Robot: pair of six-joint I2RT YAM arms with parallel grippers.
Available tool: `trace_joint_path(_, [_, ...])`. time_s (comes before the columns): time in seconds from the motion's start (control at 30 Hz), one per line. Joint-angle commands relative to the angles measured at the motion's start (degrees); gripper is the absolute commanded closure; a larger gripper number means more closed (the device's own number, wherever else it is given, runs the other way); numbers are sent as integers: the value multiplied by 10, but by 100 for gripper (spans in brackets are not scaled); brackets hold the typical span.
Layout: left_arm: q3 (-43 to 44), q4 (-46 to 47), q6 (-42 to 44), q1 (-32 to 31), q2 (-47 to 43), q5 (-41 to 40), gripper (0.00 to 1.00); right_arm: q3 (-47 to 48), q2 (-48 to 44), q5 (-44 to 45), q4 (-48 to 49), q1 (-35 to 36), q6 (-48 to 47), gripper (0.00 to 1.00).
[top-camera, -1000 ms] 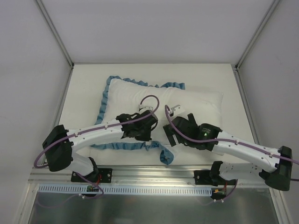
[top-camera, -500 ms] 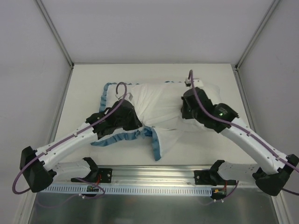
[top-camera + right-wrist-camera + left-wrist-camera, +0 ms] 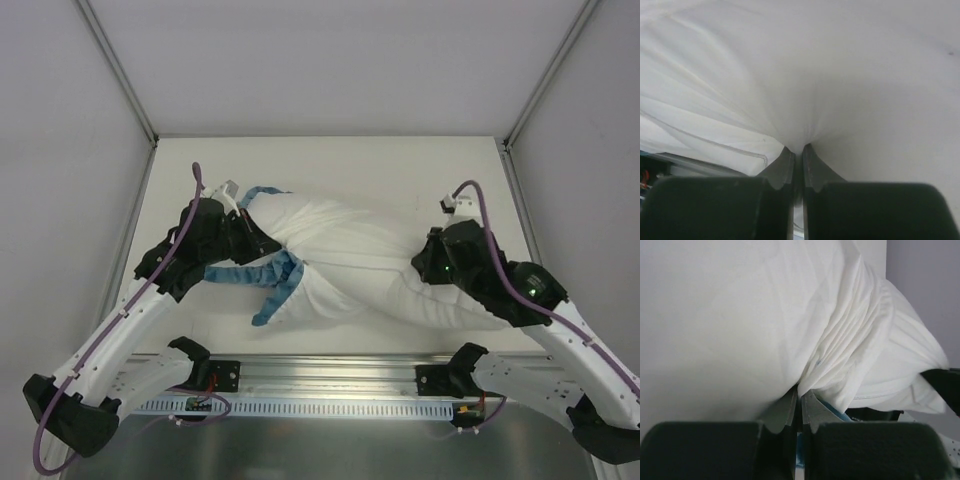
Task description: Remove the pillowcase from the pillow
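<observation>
The pillowcase (image 3: 310, 225) lies inside out as gathered white cloth, its teal ruffle (image 3: 262, 277) hanging at the front left. My left gripper (image 3: 252, 232) is shut on its left end. In the left wrist view the fingers (image 3: 800, 392) pinch white folds (image 3: 855, 355) with a sliver of blue cloth at the bite. The plump white pillow (image 3: 400, 290) sticks out to the right, its left part still wrapped by the cloth. My right gripper (image 3: 425, 268) is shut on the pillow's right part. The right wrist view shows a pinch (image 3: 798, 148) of taut plain white fabric (image 3: 865, 90).
A cream table top (image 3: 400, 165) is boxed in by white walls at the left, back and right. A metal rail (image 3: 330, 375) with both arm bases runs along the near edge. The cloth bundle spans most of the table's width.
The right gripper closed on the pillow and drew it right and up. The left arm swung left and back with the pillowcase, and the cloth now stretches between them.
</observation>
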Motion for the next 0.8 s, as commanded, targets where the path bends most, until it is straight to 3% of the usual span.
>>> trace_joint_path(0.0, [-36, -81, 33, 42, -32, -62, 100, -105, -79, 80, -55, -27, 74, 99])
trace_joint_path(0.13, [-86, -67, 36, 41, -70, 10, 99, -195, -155, 63, -63, -27, 106, 99])
trace_joint_path(0.17, [-92, -67, 52, 41, -82, 23, 88, -204, -167, 64, -62, -27, 105, 99])
trace_joint_path(0.2, [-95, -67, 63, 41, -86, 32, 71, -204, -176, 64, -61, -27, 101, 97])
trace_joint_path(0.23, [-90, -67, 72, 42, -89, 41, 17, -200, -178, 66, -62, -28, 87, 84])
trace_joint_path(0.27, [-84, -67, 89, 41, -97, 56, 1, -184, -173, 67, -62, -27, 78, 50])
trace_joint_path(0.33, [-49, -67, 108, 41, -103, 65, 1, -162, -147, 71, -61, -28, 51, 20])
trace_joint_path(0.43, [13, -67, 143, 42, -95, 62, 1, -115, -108, 77, -50, -27, 23, 8])
trace_joint_path(0.6, [98, -77, 170, 47, -8, -7, 1, -30, -39, 101, -20, -28, -12, 4])
trace_joint_path(0.77, [172, -86, 122, 90, 156, -14, 4, 51, 51, 136, -19, -42, -39, 3])
